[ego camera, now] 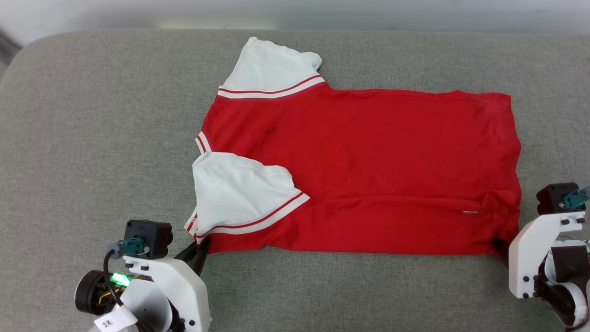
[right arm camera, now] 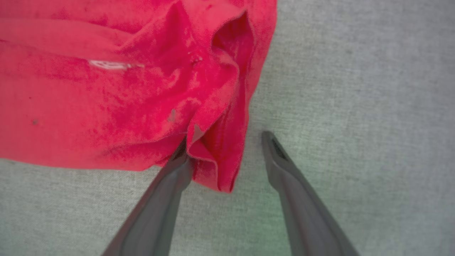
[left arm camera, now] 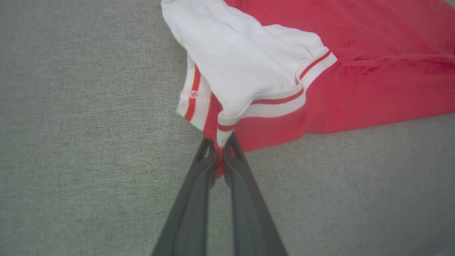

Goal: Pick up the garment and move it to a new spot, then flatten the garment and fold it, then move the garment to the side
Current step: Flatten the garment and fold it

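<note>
The garment (ego camera: 359, 170), a red shirt with white sleeves and striped trim, lies spread across the grey surface, its collar end toward the left and hem to the right. At its near left corner my left gripper (ego camera: 202, 243) is shut on the striped edge under the folded-in white sleeve (left arm camera: 245, 67); the left gripper (left arm camera: 220, 149) pinches red and white cloth between its tips. My right gripper (right arm camera: 224, 142) stands open at the garment's (right arm camera: 124, 89) near right hem corner, the bunched corner lying between its fingers, the left finger tucked under the cloth.
The grey fabric surface (ego camera: 101, 138) stretches wide to the left and along the front edge. A pale wall band runs along the far side. The right arm's white wrist housing (ego camera: 544, 249) stands at the lower right.
</note>
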Tool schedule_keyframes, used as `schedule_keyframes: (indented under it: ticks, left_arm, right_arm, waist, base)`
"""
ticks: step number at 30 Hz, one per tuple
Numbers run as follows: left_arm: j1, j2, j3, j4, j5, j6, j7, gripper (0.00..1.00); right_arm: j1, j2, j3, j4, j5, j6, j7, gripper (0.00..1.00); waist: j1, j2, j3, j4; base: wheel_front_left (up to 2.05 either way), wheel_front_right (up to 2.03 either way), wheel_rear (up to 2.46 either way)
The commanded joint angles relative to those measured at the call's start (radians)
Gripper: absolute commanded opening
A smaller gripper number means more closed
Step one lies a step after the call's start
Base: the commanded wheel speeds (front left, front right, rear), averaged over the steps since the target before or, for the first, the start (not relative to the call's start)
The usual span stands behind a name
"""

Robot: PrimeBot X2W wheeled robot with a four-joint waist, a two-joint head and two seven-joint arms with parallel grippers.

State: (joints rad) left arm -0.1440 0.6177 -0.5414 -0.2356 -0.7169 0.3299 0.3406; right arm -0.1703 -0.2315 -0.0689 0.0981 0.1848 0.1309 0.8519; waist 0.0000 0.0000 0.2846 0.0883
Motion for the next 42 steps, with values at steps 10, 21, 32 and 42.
schedule_keyframes:
  ticks: [10, 21, 32, 42]
  left_arm:
    - [0.04, 0.024, -0.012, 0.03, -0.019, -0.009, 0.02, 0.0]
    - [0.175, 0.088, -0.026, 0.008, -0.049, -0.001, 0.038, 0.0]
    - [0.266, 0.063, -0.083, 0.016, -0.068, -0.005, 0.035, 0.0]
    - [0.243, 0.009, -0.115, 0.157, -0.074, -0.056, 0.0, 0.0]
  right_arm:
    - [0.038, -0.031, 0.052, 0.082, 0.036, -0.001, -0.001, 0.0]
    - [0.135, -0.123, 0.034, -0.006, 0.105, -0.001, 0.012, 0.0]
    - [0.32, -0.13, -0.035, -0.141, 0.147, -0.001, 0.079, 0.0]
    - [0.341, -0.104, -0.013, -0.105, 0.119, -0.001, 0.053, 0.0]
  waist:
    - [0.0, 0.0, -0.045, -0.013]
    - [0.0, 0.0, -0.167, -0.028]
    - [0.0, 0.0, -0.197, -0.037]
    - [0.0, 0.0, -0.189, -0.04]
  base:
    - [0.0, 0.0, 0.0]
    - [0.0, 0.0, 0.0]
    - [0.0, 0.0, 0.0]
    - [0.0, 0.0, 0.0]
